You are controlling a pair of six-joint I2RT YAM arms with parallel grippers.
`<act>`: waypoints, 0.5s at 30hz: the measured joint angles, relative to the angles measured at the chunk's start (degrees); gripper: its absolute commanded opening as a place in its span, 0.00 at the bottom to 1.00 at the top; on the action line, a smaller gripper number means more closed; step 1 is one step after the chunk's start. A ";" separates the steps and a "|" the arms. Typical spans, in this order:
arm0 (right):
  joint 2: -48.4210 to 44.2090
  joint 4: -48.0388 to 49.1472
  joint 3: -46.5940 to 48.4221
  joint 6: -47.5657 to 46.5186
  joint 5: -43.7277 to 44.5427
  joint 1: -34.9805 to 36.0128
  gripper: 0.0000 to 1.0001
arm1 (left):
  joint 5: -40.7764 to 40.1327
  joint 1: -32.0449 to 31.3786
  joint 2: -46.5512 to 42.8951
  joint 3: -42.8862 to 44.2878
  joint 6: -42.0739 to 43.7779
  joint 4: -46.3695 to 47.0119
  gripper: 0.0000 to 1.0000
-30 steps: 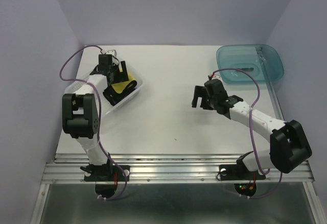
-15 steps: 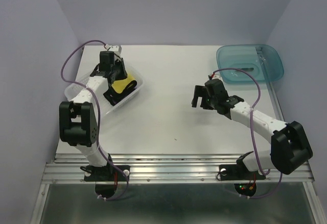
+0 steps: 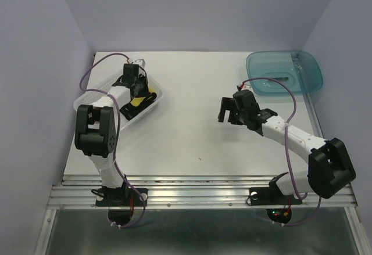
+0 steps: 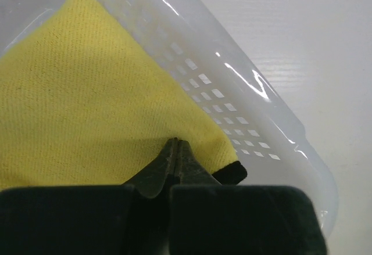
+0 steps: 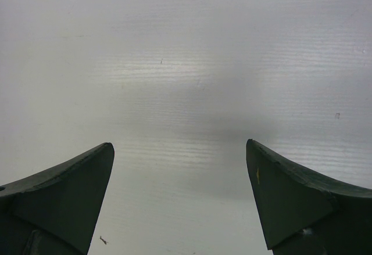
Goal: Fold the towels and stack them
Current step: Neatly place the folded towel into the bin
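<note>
**Q:** While the left gripper [image 4: 176,150] is pinched tight on the yellow towel [image 4: 87,92] near its black-trimmed corner, which way's the cloth lying?

**A:** Slantwise in the clear plastic tray [image 4: 256,121], with that corner aimed at the perforated wall. There's more black cloth bunched beside it in there. The right gripper [image 5: 180,168] is spread wide over the table [image 3: 192,133], and the teal tub [image 3: 285,72] sits far right.

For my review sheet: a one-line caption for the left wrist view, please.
Left gripper pinched shut on the yellow towel near its black-edged corner, inside the clear tray.
</note>
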 measured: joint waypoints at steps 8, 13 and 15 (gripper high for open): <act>0.02 0.00 -0.02 0.02 0.00 0.00 1.00 | -0.90 -0.02 2.34 0.00 -1.01 -0.37 0.00; -0.02 -0.26 -0.02 0.09 0.31 0.00 1.00 | -1.40 -0.02 1.53 0.07 -1.49 -1.40 0.00; -0.42 -0.90 -0.02 0.24 0.96 0.00 1.00 | -2.01 -0.07 -1.31 0.00 -2.10 -3.61 0.02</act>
